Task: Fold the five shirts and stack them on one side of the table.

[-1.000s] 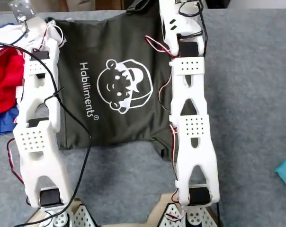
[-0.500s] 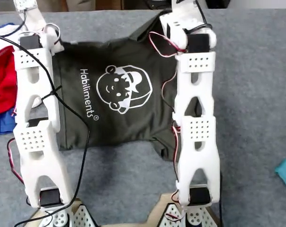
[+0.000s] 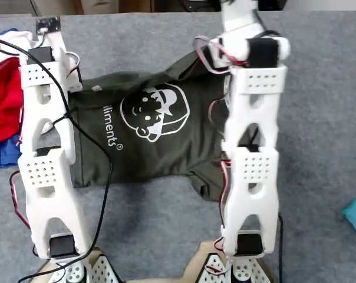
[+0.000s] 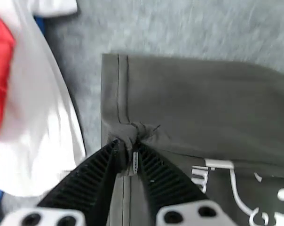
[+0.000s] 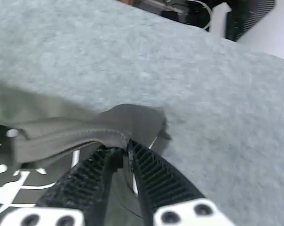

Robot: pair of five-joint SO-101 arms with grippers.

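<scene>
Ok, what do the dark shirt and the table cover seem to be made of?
Dark shirt: soft matte knit, probably cotton jersey; it puckers where pinched and has a double-stitched hem. Table cover: likely grey felt or short-pile fabric; fuzzy, matte surface.

Overhead view looking down on table, both wrist views close, sharing dark shirt

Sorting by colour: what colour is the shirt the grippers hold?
The shirt is dark olive with a white print; best in high view.
</scene>
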